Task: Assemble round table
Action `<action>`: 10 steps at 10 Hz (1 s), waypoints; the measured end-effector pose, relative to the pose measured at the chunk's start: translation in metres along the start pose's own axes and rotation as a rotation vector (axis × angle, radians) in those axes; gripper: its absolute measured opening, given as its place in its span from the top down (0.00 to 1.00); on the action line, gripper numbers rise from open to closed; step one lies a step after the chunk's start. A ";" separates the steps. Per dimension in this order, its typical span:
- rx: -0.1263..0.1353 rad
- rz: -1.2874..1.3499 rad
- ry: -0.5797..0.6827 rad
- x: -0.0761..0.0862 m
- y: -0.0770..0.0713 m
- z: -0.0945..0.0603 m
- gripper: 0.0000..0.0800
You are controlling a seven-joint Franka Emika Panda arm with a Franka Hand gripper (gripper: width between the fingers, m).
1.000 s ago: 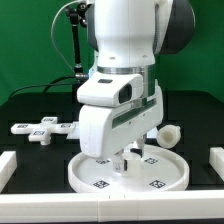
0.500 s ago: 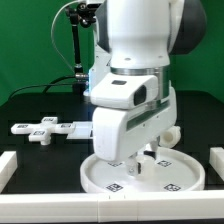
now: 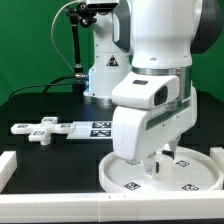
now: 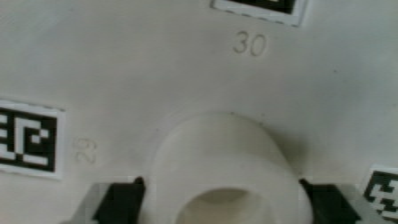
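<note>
- Tool: we record it pressed in on the raised hub at the middle of the round disc. Its dark fingers sit either side of the hub and pinch it.
- Same tool in the exterior view: it points straight down under the arm, over the middle of the disc.
- Round disc: it lies flat with markers and rim upward, low at the exterior view's right. We cannot tell whether it rests on the tabletop or is lifted just clear. The hub socket looks empty.
- Leg: we find it in neither view; the arm may hide it.
- Cross-shaped foot piece: it lies loose on the tabletop at the exterior view's left, well apart from the disc and joined to nothing.
- Marker board: it lies flat between the foot piece and the arm.
- Border bar: it stands at the tabletop's near edge, at the exterior view's left.
- Progress, our judgement: early. Only the disc is in hand, and no joint is made.
- Left to do, our judgement: set the disc in place, seat the leg in the hub, then fix the foot piece onto the leg.
</note>
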State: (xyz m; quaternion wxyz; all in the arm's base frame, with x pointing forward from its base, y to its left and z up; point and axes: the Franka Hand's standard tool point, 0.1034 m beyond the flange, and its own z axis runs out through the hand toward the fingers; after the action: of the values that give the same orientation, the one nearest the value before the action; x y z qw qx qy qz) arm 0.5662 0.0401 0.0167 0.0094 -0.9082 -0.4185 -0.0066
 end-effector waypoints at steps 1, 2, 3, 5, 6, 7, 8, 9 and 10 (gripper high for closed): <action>0.000 0.000 0.000 0.000 0.000 0.000 0.49; 0.000 0.000 0.000 0.000 0.000 0.000 0.25; -0.001 0.001 0.000 0.000 0.001 -0.002 0.21; -0.013 0.010 0.006 -0.002 0.000 -0.020 0.19; -0.021 0.045 0.011 -0.005 -0.007 -0.030 0.19; -0.027 0.080 0.013 -0.009 -0.017 -0.040 0.19; -0.030 0.108 0.013 -0.013 -0.025 -0.049 0.19; -0.039 0.142 0.022 -0.017 -0.034 -0.054 0.19; -0.040 0.151 0.025 -0.022 -0.042 -0.055 0.19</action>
State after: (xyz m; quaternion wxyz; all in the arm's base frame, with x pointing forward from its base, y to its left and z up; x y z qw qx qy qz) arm 0.5197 0.0495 0.0713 -0.0029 -0.9369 -0.3485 -0.0253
